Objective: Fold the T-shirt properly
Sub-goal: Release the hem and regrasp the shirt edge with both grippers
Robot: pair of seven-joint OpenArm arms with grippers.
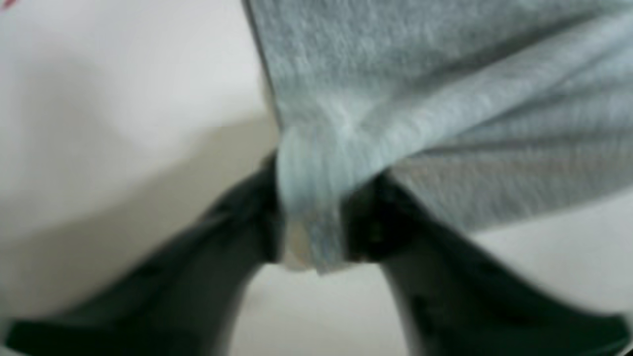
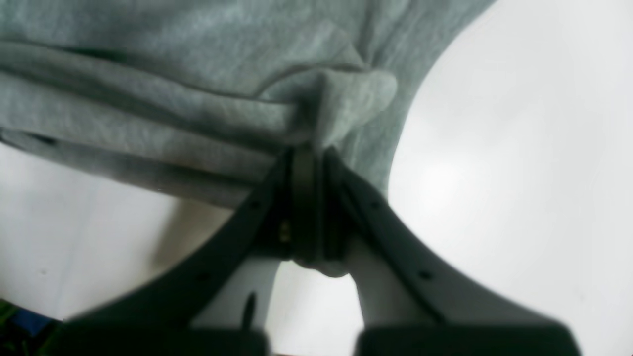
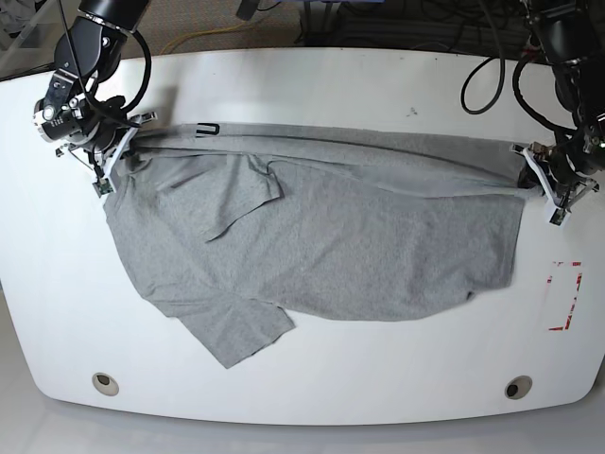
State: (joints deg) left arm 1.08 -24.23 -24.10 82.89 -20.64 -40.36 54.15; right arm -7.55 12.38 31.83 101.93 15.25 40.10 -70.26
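The light grey T-shirt (image 3: 331, 246) lies spread across the white table (image 3: 312, 90), its far edge pulled taut between both grippers, with one sleeve (image 3: 232, 331) pointing toward the near edge. My right gripper (image 3: 104, 170) at the left holds the shirt's corner; up close its fingers (image 2: 306, 153) are pinched tight on a fold of the T-shirt (image 2: 173, 74). My left gripper (image 3: 553, 194) at the right stands at the other corner. Its jaws (image 1: 314, 198) are parted, and a bunched strip of the T-shirt (image 1: 445, 99) still hangs between them. That view is blurred.
A red tape rectangle (image 3: 565, 295) marks the table near the right edge. Two round holes (image 3: 106, 383) (image 3: 517, 387) sit near the front corners. Cables (image 3: 492, 66) trail over the table's far right side behind the arm.
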